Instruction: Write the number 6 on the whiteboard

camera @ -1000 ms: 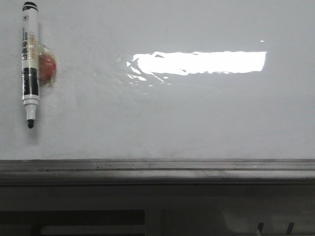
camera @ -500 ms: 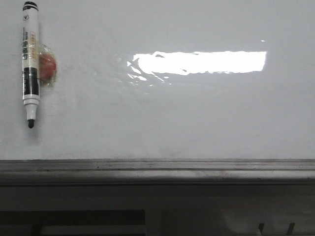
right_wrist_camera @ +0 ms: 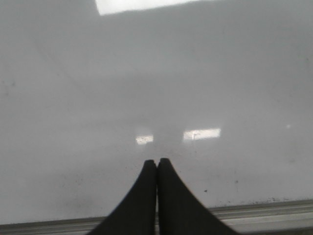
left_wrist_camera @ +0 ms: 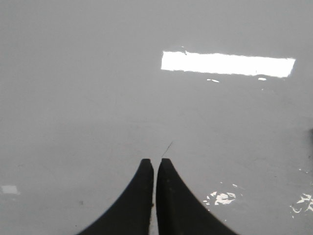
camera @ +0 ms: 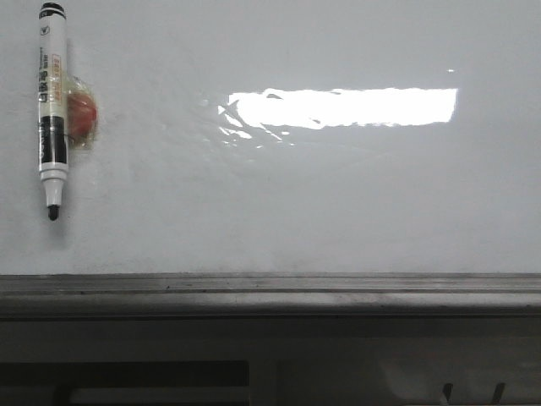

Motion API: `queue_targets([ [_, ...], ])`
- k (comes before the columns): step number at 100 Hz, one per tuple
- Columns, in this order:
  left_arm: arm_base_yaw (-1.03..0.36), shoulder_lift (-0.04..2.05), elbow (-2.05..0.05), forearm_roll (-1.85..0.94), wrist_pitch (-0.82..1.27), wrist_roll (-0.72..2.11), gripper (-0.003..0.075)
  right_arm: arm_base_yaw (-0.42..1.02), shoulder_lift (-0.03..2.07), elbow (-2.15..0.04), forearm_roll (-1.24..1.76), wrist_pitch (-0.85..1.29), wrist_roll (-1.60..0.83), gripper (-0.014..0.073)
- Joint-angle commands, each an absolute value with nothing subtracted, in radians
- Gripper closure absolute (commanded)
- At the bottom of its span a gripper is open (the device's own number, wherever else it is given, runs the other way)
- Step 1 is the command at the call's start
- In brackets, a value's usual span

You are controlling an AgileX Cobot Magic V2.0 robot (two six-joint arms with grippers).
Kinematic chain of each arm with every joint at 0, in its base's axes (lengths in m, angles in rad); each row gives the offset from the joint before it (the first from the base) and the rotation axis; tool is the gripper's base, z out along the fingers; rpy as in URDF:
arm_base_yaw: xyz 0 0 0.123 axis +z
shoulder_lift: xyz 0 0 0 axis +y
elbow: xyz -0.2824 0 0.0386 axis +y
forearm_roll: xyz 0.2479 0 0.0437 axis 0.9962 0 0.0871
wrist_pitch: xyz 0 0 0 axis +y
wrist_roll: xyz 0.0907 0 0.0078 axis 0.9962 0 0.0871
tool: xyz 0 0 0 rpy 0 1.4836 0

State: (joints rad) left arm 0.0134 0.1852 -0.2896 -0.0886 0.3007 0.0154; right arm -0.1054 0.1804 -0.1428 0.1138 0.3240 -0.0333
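Observation:
The whiteboard [camera: 321, 194] fills the front view, glossy white with a bright rectangular glare. No marker stroke of the number 6 shows on it. A black-and-white marker pen [camera: 51, 110] hangs tip down at the board's upper left, on a red holder [camera: 82, 116]. Neither gripper shows in the front view. My left gripper [left_wrist_camera: 155, 161] is shut and empty over a bare grey surface [left_wrist_camera: 98, 98]. My right gripper [right_wrist_camera: 157, 160] is shut and empty, facing the whiteboard [right_wrist_camera: 156, 88] just above its grey edge rail [right_wrist_camera: 264, 215].
The board's grey metal rail [camera: 270, 292] runs across the front view below the white surface. Below it is a dark frame with slots [camera: 152, 381]. A thin hairline mark [left_wrist_camera: 167, 149] lies just past the left fingertips.

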Motion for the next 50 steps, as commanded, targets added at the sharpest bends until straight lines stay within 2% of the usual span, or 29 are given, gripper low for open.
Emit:
queue_targets([
  [1, 0.008, 0.231, -0.335, -0.088, 0.232, 0.067, 0.0690, -0.104, 0.242, -0.224, 0.123, 0.279, -0.039, 0.0657],
  [11, 0.008, 0.249, -0.332, -0.097, 0.212, 0.067, 0.0517, -0.104, 0.268, -0.247, 0.122, 0.272, -0.039, 0.0657],
  [12, 0.008, 0.248, -0.330, -0.101, 0.204, 0.067, 0.0472, -0.104, 0.270, -0.247, 0.122, 0.270, -0.039, 0.0657],
  [19, 0.008, 0.255, -0.326, -0.111, 0.166, 0.067, 0.0355, -0.104, 0.275, -0.242, 0.122, 0.265, -0.039, 0.0657],
  [22, 0.008, 0.257, -0.324, -0.124, 0.148, 0.065, 0.0331, -0.104, 0.275, -0.242, 0.119, 0.265, -0.039, 0.0657],
  [50, -0.034, 0.262, -0.322, -0.163, 0.000, 0.065, 0.0321, -0.102, 0.275, -0.241, 0.116, 0.204, -0.039, 0.0657],
])
